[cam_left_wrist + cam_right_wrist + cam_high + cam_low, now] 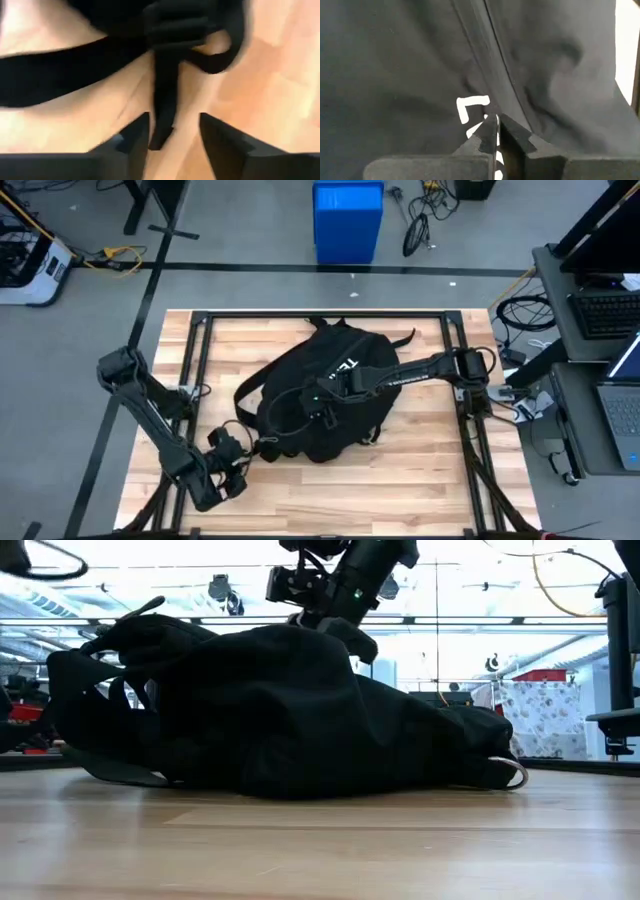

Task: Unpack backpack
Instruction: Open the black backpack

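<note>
Standing at the near side: left end effector [232, 458] low at the counter's [420, 480] front-left, fingers spread, a loose black strap [165, 107] dangling just ahead between them, not pinched. Backpack [320, 395] lies flat mid-counter, long axis running front-left to back-right. Right end effector [322, 402] rests on top of the bag, fingers pressed nearly together over the fabric beside a seam; pinching cloth or not, cannot tell. Right arm is nearer the bag's body.
</note>
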`<state>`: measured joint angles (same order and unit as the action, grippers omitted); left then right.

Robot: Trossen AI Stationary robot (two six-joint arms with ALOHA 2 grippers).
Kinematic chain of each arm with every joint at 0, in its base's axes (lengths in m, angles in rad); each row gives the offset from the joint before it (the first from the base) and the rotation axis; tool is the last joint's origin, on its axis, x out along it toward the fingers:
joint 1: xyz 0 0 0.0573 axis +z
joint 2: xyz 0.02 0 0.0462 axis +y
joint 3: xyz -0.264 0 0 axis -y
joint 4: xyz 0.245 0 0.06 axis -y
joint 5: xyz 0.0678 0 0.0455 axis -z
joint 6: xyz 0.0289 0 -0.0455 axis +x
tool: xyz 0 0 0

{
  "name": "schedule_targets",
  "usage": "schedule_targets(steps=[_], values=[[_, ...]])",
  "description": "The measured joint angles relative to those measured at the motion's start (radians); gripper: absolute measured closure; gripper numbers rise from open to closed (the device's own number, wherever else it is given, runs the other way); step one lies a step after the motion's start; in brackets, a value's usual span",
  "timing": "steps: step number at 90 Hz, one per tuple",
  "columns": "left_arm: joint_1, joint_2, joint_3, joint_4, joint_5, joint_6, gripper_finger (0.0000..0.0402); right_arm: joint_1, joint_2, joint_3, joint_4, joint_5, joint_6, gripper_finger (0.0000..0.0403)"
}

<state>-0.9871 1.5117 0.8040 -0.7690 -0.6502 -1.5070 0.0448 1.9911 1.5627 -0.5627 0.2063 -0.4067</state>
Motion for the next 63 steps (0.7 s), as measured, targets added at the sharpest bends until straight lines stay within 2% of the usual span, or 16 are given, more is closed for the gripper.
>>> schedule_targets(steps=[13, 25, 35, 47, 63], values=[[0.0, 0.029, 0.0, 0.006, -0.079, -0.085, 0.0135, 0.0, 0.0, 0.0, -0.006, 0.0, 0.003, 0.0403], [-0.002, 0.03, 0.0, 0.053, -0.143, -0.107, 0.0092, 0.0, 0.0, 0.0, 0.008, -0.001, 0.003, 0.0403], [-0.018, 0.03, 0.0, 0.139, -0.188, -0.04, 0.008, 0.0, 0.0, 0.0, 0.014, -0.002, 0.002, 0.0403], [-0.032, 0.03, 0.001, 0.268, -0.295, 0.087, 0.0081, 0.0, 0.0, 0.0, 0.014, -0.002, 0.0, 0.0403], [-0.021, 0.045, 0.001, 0.224, -0.328, 0.101, 0.0086, 0.0, 0.0, 0.0, 0.014, -0.002, 0.001, 0.0403]])
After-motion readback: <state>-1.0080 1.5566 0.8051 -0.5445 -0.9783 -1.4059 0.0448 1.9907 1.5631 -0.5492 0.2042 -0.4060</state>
